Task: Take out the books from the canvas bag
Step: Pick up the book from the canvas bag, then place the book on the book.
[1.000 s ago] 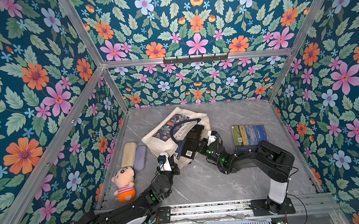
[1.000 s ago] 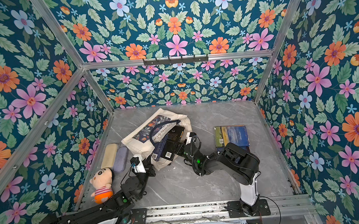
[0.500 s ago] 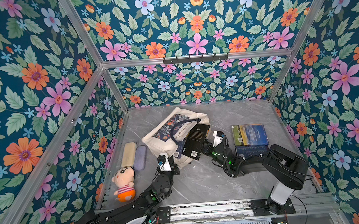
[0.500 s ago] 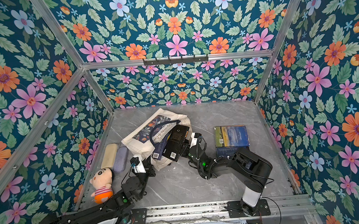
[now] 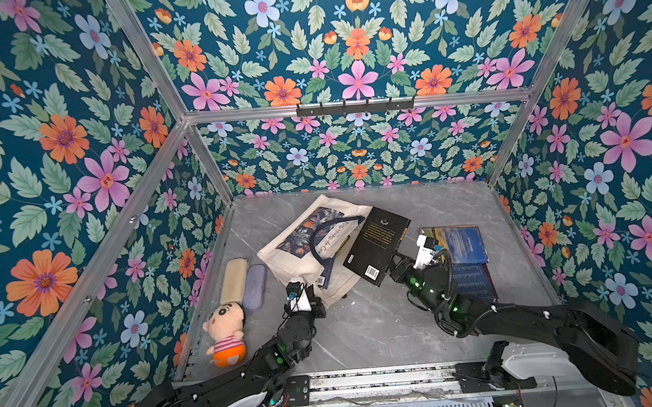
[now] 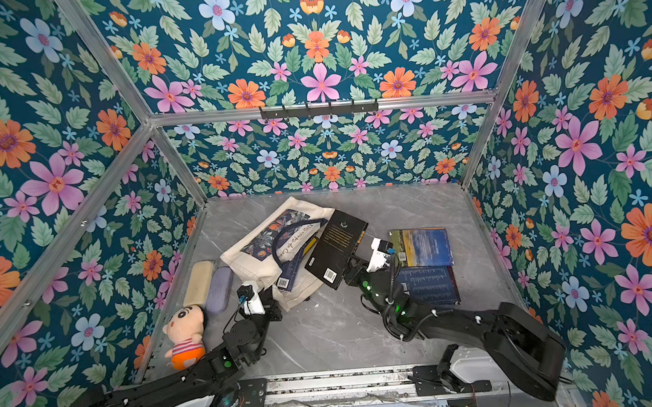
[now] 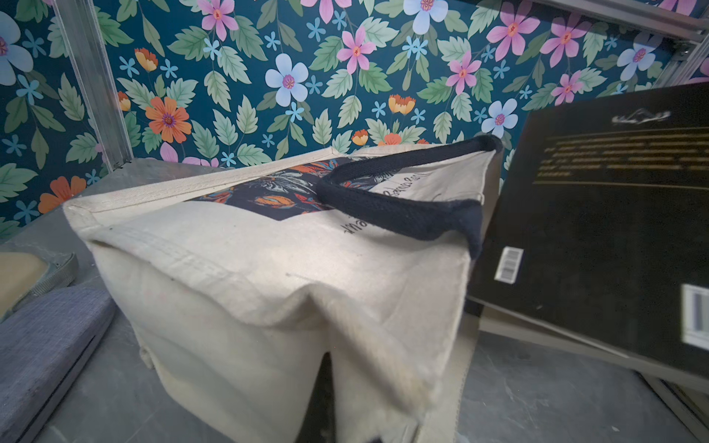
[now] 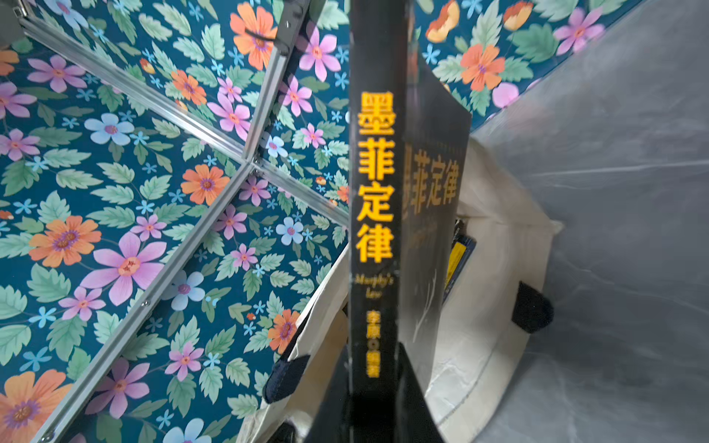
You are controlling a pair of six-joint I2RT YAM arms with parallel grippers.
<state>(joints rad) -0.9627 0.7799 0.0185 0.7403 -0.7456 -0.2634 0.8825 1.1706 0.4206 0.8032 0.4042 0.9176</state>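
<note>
On the grey marbled table surface (image 5: 364, 327) the canvas bag (image 5: 300, 253) lies flat, left of the middle and nearer the back edge, with its mouth turned toward the right edge. The black book (image 5: 376, 244) is the one we have in hand. It hangs tilted just outside that mouth, with its far corner over the bag's rim, so we judge it all but free. Two books that are already out lie side by side near the right edge: one with a landscape cover (image 5: 462, 244) and a dark blue one (image 5: 473, 282) in front of it. A blue book (image 5: 329, 269) sits half out of the bag's mouth, and the right wrist view shows its yellow-and-blue edge (image 8: 458, 261) inside the cloth. Our right gripper (image 5: 393, 264) is closed narrowly on the black book's lower spine (image 8: 374, 230), at the barcode end. Our left gripper (image 5: 317, 301) is pinched fully closed on the bag's front corner and pins it down; the cloth bunches toward the left wrist camera (image 7: 268, 268). The step in hand, as we read it, is carrying the third book out. Next we need to swing it clear toward the right edge and lay it by the others without catching the navy handle (image 7: 403, 214), then go back for the blue book.
</note>
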